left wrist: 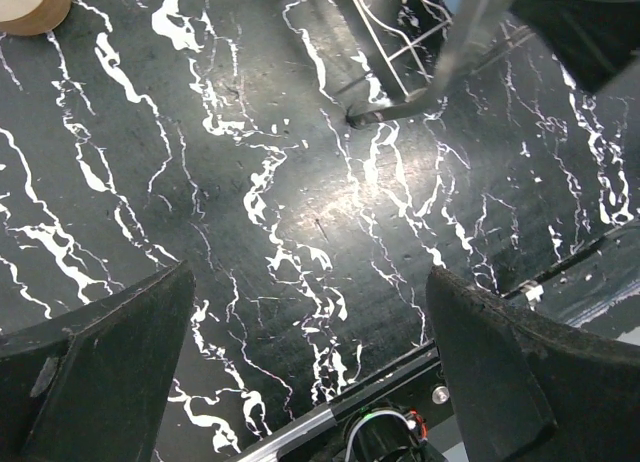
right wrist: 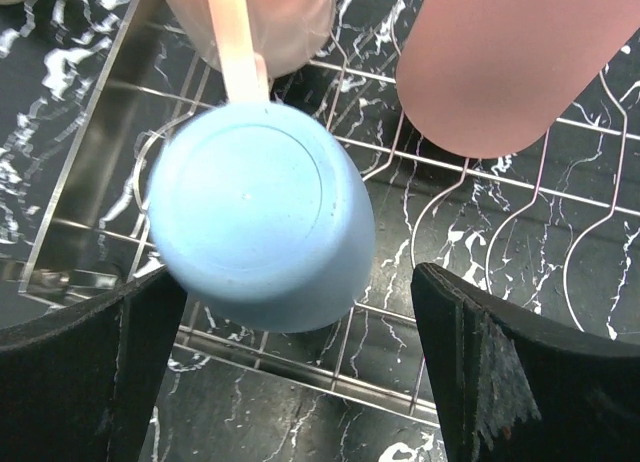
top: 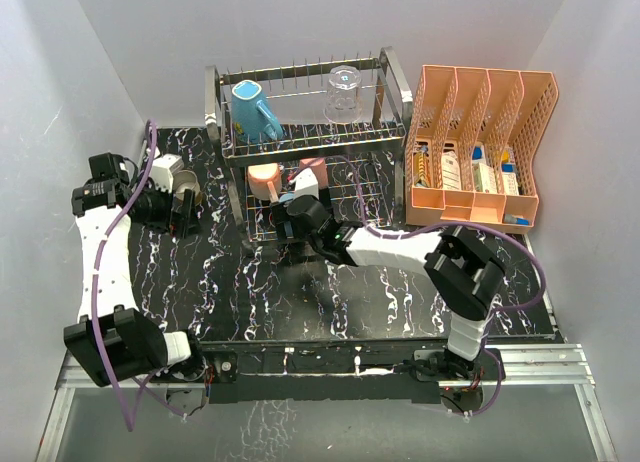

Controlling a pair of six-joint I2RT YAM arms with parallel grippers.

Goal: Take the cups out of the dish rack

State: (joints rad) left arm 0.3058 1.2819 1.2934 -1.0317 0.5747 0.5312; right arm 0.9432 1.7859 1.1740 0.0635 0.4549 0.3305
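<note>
Wide-open right gripper (right wrist: 295, 282) flanks light blue tumbler (right wrist: 250, 212) at dish rack (right wrist: 95, 132) edge; left gripper (left wrist: 310, 277) gapes empty.

Left end effector (left wrist: 310, 367) jaws spread, facing down; right end effector (right wrist: 300, 367) jaws spread.

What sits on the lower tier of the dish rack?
A light blue tumbler, base toward the camera, a pale pink mug and a salmon-red tumbler. The open right hand hides part of the dish rack from above.
</note>
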